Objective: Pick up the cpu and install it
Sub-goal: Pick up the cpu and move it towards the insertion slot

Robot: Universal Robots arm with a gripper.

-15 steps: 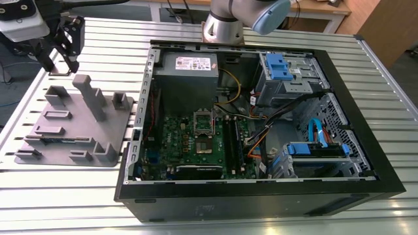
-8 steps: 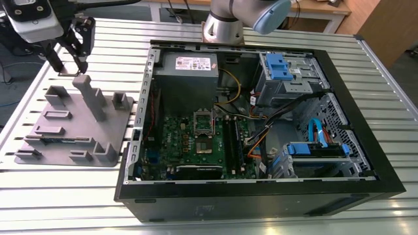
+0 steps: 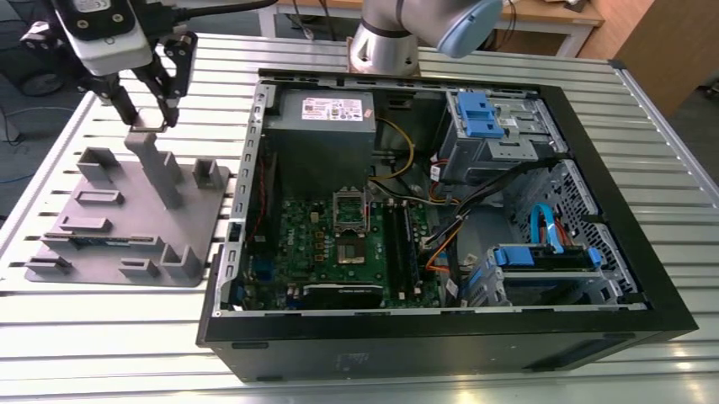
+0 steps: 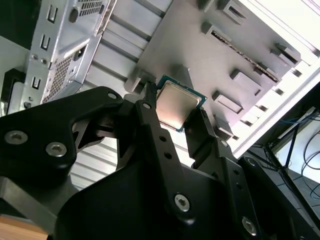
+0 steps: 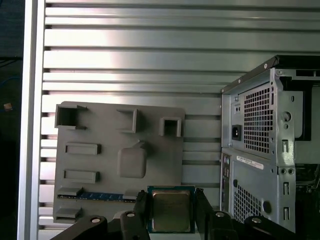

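The cpu (image 5: 171,212) is a small square chip with a dull silver top and a thin green rim. In both wrist views it sits clamped between the two black fingers of my gripper (image 5: 171,200), which is shut on the cpu (image 4: 179,106). In the exterior view my gripper (image 3: 148,126) hangs at the exterior view's left, just above the tall post of the grey holder tray (image 3: 113,227) and apart from it. The metal socket frame (image 3: 350,210) lies on the green motherboard inside the open computer case (image 3: 450,316), well to the right of the gripper.
The holder tray (image 5: 110,137) carries several grey blocks and a memory stick (image 5: 95,196) in a slot. The case's rear wall (image 5: 255,150) stands close beside the tray. Cables, blue drive bays (image 3: 483,114) and a power supply (image 3: 326,109) crowd the case. The table (image 3: 113,337) is slatted metal.
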